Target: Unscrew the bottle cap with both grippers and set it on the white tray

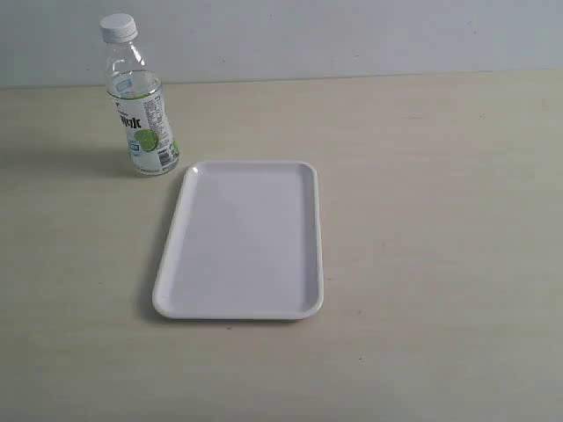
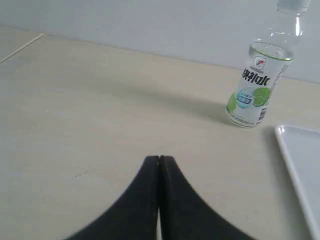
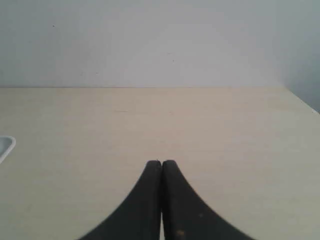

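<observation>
The left gripper (image 2: 159, 159) and the right gripper (image 3: 161, 162) each hang over the table (image 1: 440, 220), jaws pressed together, pinching nothing. Farther on, the tray (image 1: 242, 237) lies flat. Just beside its far left corner, not touching, the bottle (image 1: 145, 123) stands upright with the cap (image 1: 118, 27) screwed on its neck.
</observation>
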